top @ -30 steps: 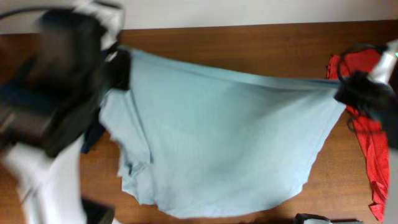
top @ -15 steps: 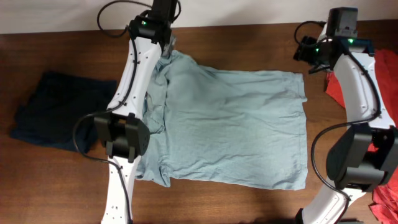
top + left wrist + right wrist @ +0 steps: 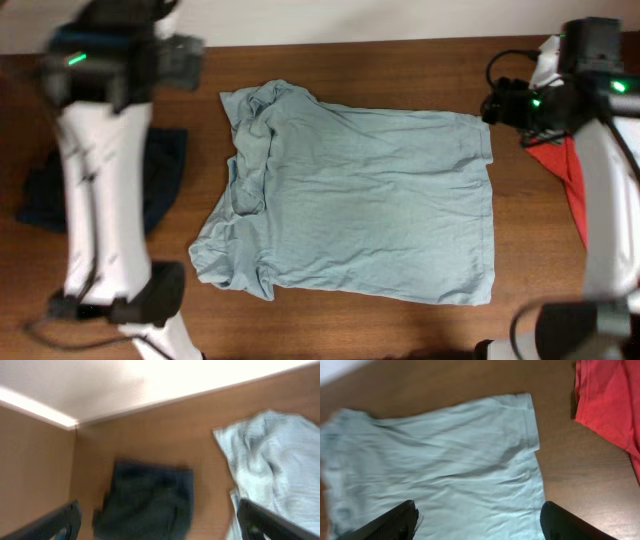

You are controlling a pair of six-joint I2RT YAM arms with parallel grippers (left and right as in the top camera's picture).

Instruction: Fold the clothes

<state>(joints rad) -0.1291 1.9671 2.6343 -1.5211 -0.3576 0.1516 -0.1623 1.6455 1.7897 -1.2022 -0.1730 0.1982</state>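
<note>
Left gripper (image 3: 157, 514): fingers are spread wide, nothing clasped; the dark navy garment (image 3: 145, 502) is seen beneath it.
Right gripper (image 3: 479, 512): fingers are parted, empty; the grey-blue T-shirt (image 3: 445, 450) is spread beneath it, the orange-red shirt (image 3: 610, 400) off to its side.

Bare wood of the table (image 3: 400, 70) runs open along the wall side above the pale T-shirt (image 3: 380, 200), and again in the strip between its right hem and the red shirt (image 3: 572, 190). Left side is crowded: the left arm (image 3: 100, 200) stands over the navy garment (image 3: 168, 175), leaving only a narrow bare lane between that garment and the T-shirt's bunched, raised folds. The right arm (image 3: 605, 200) overhangs the red shirt at the table's right edge.
</note>
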